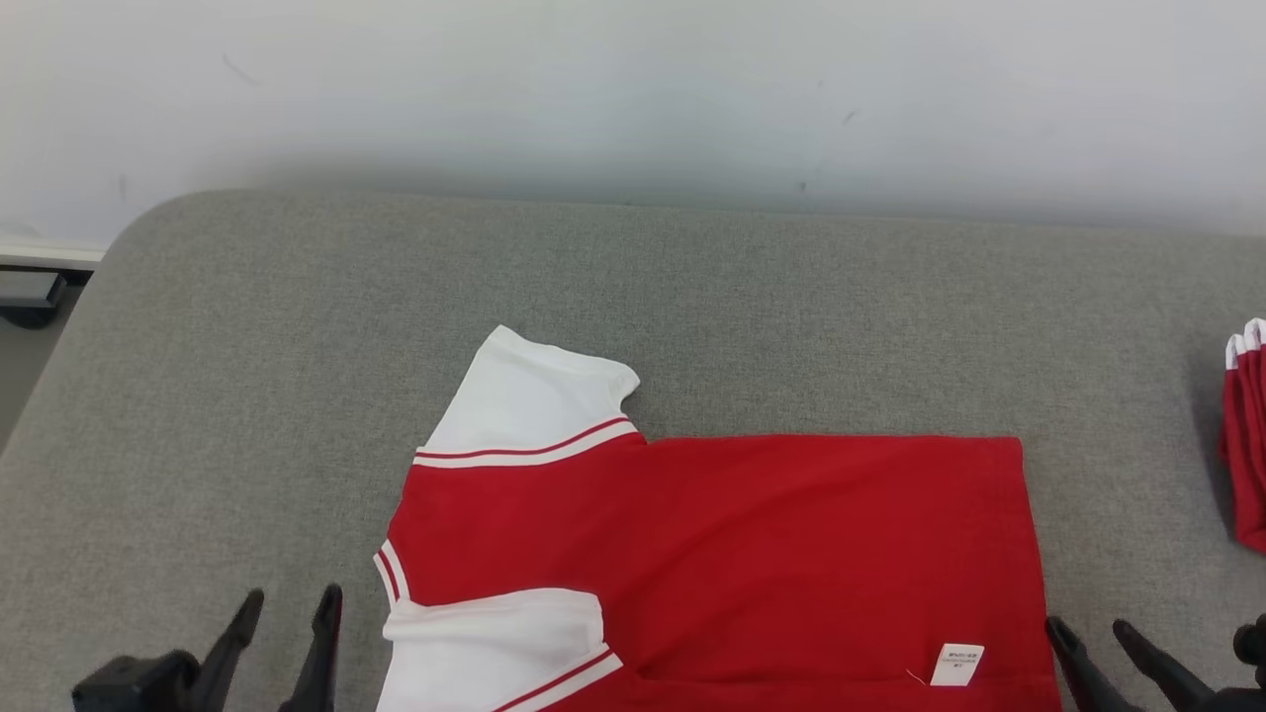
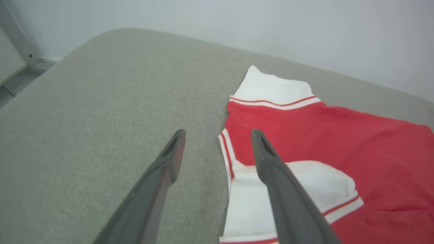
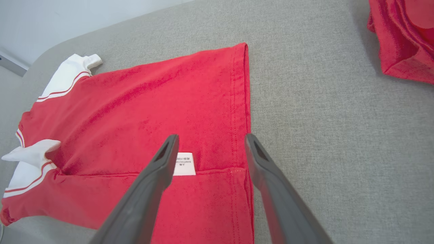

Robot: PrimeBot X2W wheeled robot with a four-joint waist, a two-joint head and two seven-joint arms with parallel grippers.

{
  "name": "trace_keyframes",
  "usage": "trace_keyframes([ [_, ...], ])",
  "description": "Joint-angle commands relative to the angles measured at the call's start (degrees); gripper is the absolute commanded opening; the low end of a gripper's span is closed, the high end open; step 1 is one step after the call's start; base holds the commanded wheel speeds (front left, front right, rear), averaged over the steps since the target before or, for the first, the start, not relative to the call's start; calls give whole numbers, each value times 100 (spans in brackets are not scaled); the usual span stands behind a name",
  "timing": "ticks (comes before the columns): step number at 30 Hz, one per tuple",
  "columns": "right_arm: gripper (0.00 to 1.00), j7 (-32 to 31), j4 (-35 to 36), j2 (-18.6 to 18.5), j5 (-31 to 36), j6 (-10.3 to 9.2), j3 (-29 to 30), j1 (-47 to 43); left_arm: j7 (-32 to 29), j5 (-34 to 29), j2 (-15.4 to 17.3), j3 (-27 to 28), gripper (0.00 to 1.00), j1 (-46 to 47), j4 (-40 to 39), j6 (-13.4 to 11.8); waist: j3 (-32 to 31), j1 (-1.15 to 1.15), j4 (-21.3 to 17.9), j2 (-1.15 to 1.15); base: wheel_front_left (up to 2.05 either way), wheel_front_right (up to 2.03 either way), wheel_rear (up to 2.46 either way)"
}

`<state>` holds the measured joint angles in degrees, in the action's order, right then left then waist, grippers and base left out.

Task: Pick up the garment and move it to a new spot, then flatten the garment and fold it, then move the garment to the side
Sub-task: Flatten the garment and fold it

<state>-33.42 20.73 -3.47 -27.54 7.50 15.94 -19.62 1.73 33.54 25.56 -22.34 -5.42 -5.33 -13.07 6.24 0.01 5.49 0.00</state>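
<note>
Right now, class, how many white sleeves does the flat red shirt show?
2: far sleeve sticking out at the shirt's far left corner; near sleeve folded onto its near left.

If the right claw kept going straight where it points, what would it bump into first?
Probably the red shirt, near its hem by the white label. The open right claw aims down at it; depth is hard to judge.

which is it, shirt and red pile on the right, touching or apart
Apart. The head view shows a wide strip of bare grey surface between the shirt and the pile.
</note>
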Motion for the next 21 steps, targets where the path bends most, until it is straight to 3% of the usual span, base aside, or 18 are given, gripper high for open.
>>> trace_keyframes([
  [1,100,140,-30,0,75,-3,-17,96,107,-79,2,19,100,113,-52,4,-77,-1,-8,0,0,0,0],
  [4,100,635,-240,31,244,-3,-100,424,447,-174,-201,98,100,452,-153,-50,-216,-1,-8,0,0,0,0],
  [9,100,1265,-715,48,256,-3,-264,1029,907,197,-768,271,100,1073,-79,64,-381,-1,-17,0,0,0,0],
  [15,100,2015,-1375,51,115,-3,-597,1803,1158,546,-1255,386,100,1784,328,422,-498,-1,-65,0,0,0,0],
  [21,100,2659,-2083,48,136,-3,-1058,2502,1013,566,-1382,118,100,2381,1027,793,-482,-1,-112,0,0,0,0],
])
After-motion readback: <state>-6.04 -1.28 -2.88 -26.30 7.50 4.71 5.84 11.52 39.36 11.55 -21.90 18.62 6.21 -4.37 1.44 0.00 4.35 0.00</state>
